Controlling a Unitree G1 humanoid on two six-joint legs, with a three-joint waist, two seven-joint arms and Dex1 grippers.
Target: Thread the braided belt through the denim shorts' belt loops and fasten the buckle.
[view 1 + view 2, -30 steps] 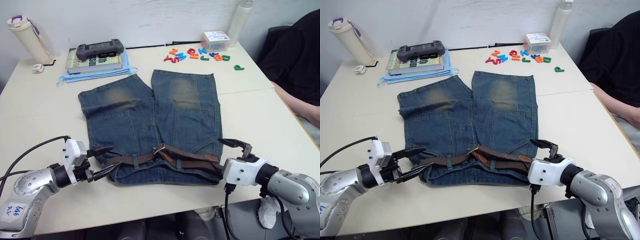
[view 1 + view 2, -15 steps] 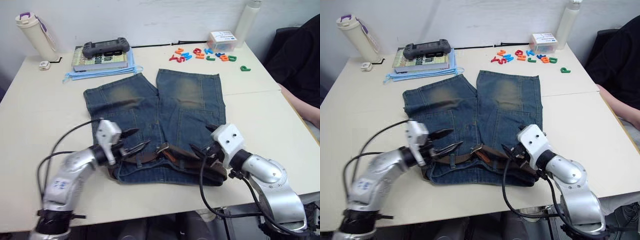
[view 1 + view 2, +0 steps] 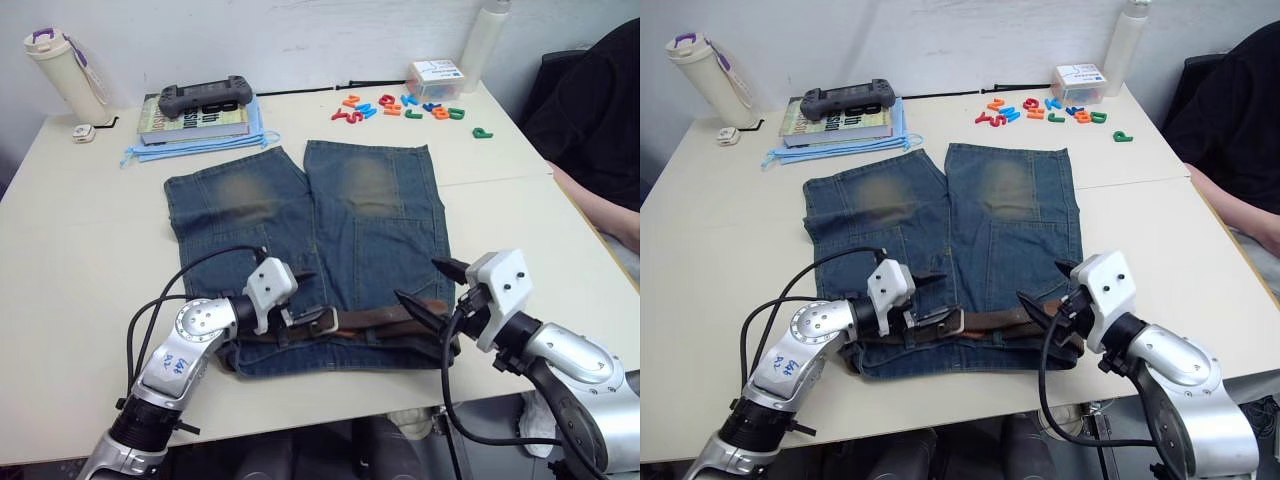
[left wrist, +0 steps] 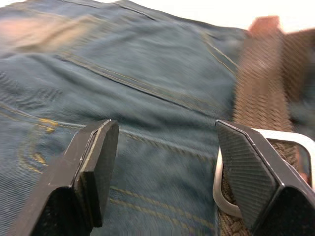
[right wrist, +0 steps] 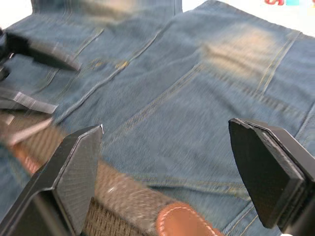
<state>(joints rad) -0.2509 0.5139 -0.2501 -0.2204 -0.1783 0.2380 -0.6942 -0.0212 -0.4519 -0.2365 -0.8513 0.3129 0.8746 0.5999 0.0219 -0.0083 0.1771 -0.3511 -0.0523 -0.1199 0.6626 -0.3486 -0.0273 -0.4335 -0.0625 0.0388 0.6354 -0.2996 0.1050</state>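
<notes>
The denim shorts (image 3: 330, 215) lie flat on the table, legs pointing away, waistband near the front edge. The braided belt (image 3: 378, 322) runs straight along the waistband; I cannot make out the belt loops over it. Its silver buckle (image 3: 322, 320) sits left of centre. My left gripper (image 3: 306, 298) is open on the shorts at the buckle, and in the left wrist view the buckle (image 4: 217, 184) lies against one finger (image 4: 246, 172). My right gripper (image 3: 417, 280) hovers wide open over the belt's right part, with the tan leather end (image 5: 179, 221) below it.
A book with a game controller (image 3: 203, 98) on it lies on blue cloths at the back left, beside a cream bottle (image 3: 62, 72). Coloured letters (image 3: 400, 106), a small box (image 3: 434, 78) and a white bottle (image 3: 484, 35) stand at the back right. A person (image 3: 598, 110) sits at the right edge.
The belt, kinked and crossed before, now lies straight along the waistband. My left gripper has moved right to the buckle. My right gripper has lifted off the belt's right end, still open.
</notes>
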